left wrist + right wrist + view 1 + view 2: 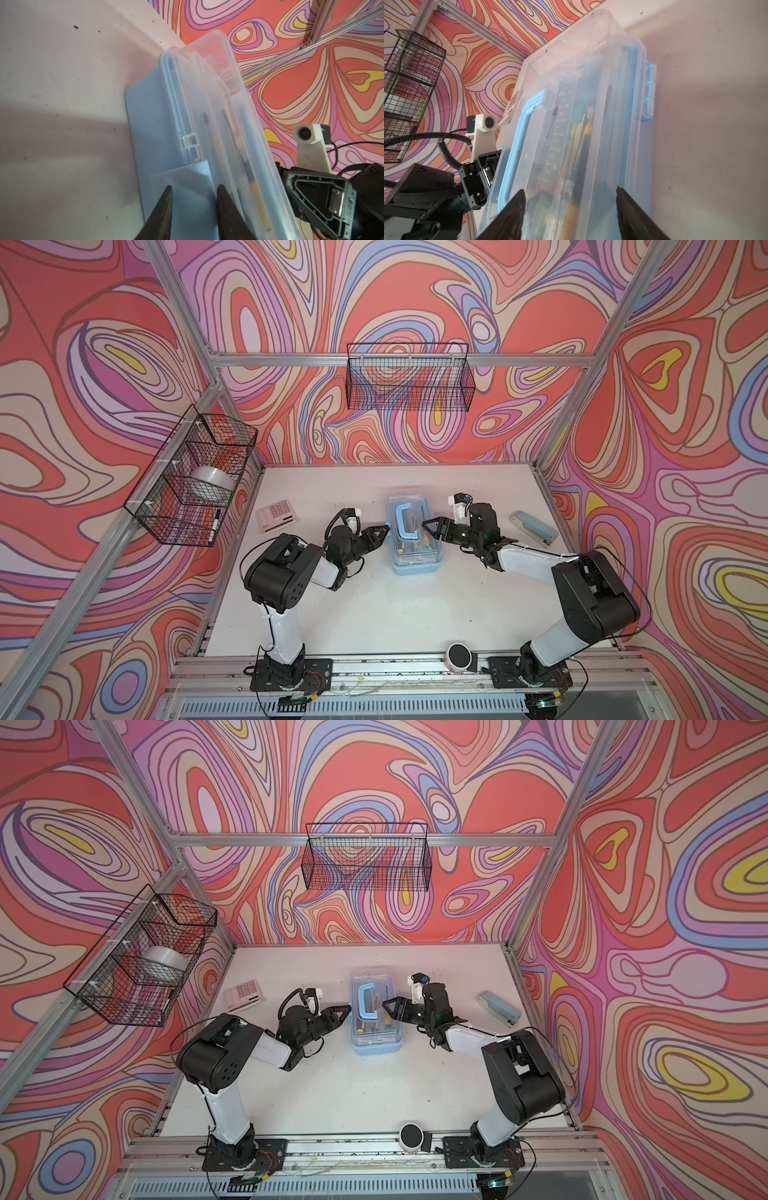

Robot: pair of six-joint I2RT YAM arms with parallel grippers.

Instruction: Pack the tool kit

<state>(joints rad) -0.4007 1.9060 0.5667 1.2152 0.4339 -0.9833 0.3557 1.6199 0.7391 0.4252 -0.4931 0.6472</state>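
Leftmost on the white tabletop lies a pinkish-white calculator. Next, the left gripper reaches the left side of the small rectangular light-blue plastic case, its jaws partly apart with their tips over the case's pale-blue latch flap. The case sits mid-table, clear lid down, its pale-blue arched handle flat on top and yellow-handled tools visible inside. Over the lid's right half hovers the right gripper, jaws spread wide. Well apart, farther right, lies a grey-blue stapler.
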